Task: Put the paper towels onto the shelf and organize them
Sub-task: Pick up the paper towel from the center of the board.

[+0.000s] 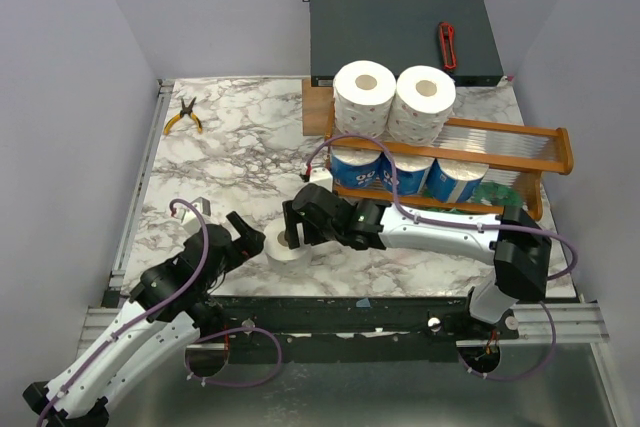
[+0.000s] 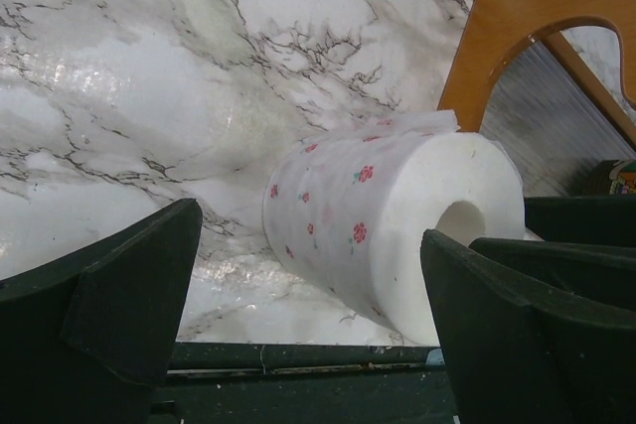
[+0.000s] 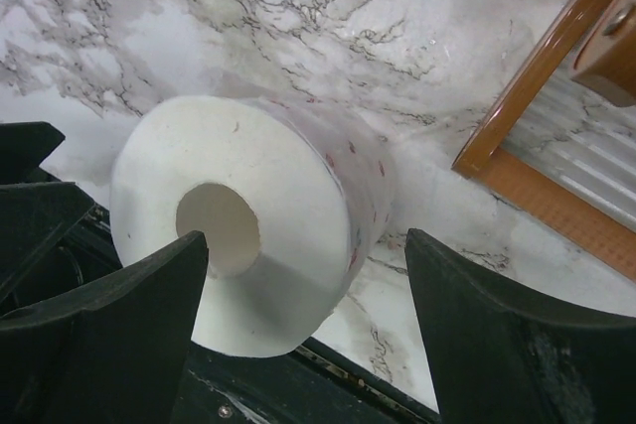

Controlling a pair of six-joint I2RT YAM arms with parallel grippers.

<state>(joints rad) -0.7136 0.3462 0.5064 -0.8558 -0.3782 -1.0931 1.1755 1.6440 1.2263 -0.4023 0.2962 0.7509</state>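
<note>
**Right tool reaches over a loose roll at the front edge**

Right tool (image 3: 303, 245) reaches across from the 4 o'clock side with its fingers apart, one over and one beside a white paper towel roll (image 3: 288, 186) printed with small red flowers. A gap shows between the roll and one finger. The other finger overlaps the roll's flat end in the wrist view, and contact there cannot be told.

The roll stands upright at 6 o'clock on the marble surface (image 1: 230, 157), right by the near edge.

Left tool (image 1: 248, 237) sits just beside the roll at its 9 o'clock, fingers spread wide and holding nothing.

The shelf (image 1: 565, 152) stands at 2 o'clock. Two white rolls (image 1: 364, 97) sit side by side on its top tier. Three blue-wrapped rolls (image 1: 405, 175) stand in a row on the tier below. Something green shows at the right of the row, too hidden to name.

Yellow-handled pliers (image 1: 184, 115) lie at 10 o'clock. A dark grey box (image 1: 400, 32) sits at 12 o'clock behind the shelf, with a red-handled tool (image 1: 447, 45) on it.
</note>
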